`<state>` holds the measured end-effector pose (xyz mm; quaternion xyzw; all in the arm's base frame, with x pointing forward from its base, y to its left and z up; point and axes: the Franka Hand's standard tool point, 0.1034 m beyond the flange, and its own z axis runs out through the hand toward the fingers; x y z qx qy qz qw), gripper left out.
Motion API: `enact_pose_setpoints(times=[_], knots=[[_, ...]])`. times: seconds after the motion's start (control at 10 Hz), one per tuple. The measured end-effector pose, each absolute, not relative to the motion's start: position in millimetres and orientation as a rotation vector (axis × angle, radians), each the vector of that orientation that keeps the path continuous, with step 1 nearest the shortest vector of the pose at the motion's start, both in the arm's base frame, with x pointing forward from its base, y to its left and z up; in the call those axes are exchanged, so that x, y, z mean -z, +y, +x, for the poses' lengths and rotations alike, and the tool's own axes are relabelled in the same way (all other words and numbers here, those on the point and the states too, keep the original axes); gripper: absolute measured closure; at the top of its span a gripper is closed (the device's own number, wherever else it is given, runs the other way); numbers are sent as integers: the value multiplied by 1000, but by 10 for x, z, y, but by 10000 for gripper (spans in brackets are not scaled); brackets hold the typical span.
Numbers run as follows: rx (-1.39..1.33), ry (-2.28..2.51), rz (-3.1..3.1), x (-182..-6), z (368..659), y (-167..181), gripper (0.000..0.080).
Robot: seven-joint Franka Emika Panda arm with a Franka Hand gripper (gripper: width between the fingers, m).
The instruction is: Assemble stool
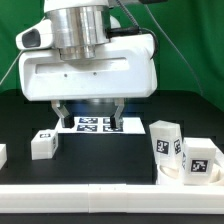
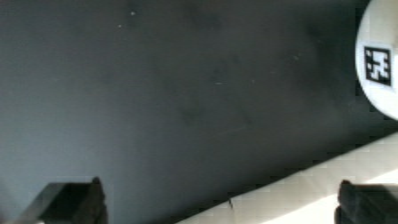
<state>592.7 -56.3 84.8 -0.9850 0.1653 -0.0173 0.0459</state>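
My gripper [image 1: 90, 120] hangs open over the dark table with nothing between its fingers [image 1: 62, 114]. In the exterior view a white stool leg [image 1: 43, 143] with a tag lies below it toward the left. Two more tagged legs [image 1: 165, 140] [image 1: 203, 157] stand at the right, on a low rounded white part [image 1: 183, 176] that looks like the seat. The wrist view shows both fingertips [image 2: 71, 202] wide apart over bare table. A white tagged part [image 2: 377, 68] with a rounded edge sits at that picture's edge, away from the jaws.
The marker board [image 1: 97, 125] lies flat behind the gripper. A long white border rail [image 1: 110, 200] runs along the table's front edge and also shows as the white rail [image 2: 329, 165] in the wrist view. Another white piece [image 1: 2, 153] is cut off at the exterior view's left.
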Motion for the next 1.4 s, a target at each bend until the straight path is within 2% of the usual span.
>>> enact_pose_setpoints(times=[0.1,0.3,0.6,0.8,1.1,1.4], knots=[[46,336,-3075,-811,5908,-598,150],[40,294,-3103,-742,5853,-707,150],[60,417,-3045,-684,5685,-1250,150],[56,400,-3053,-677,5700,-1185,150],[31,437,-3032,-646,5658,-1267,150],[22,383,-3059,-448,5361,-1464,150]])
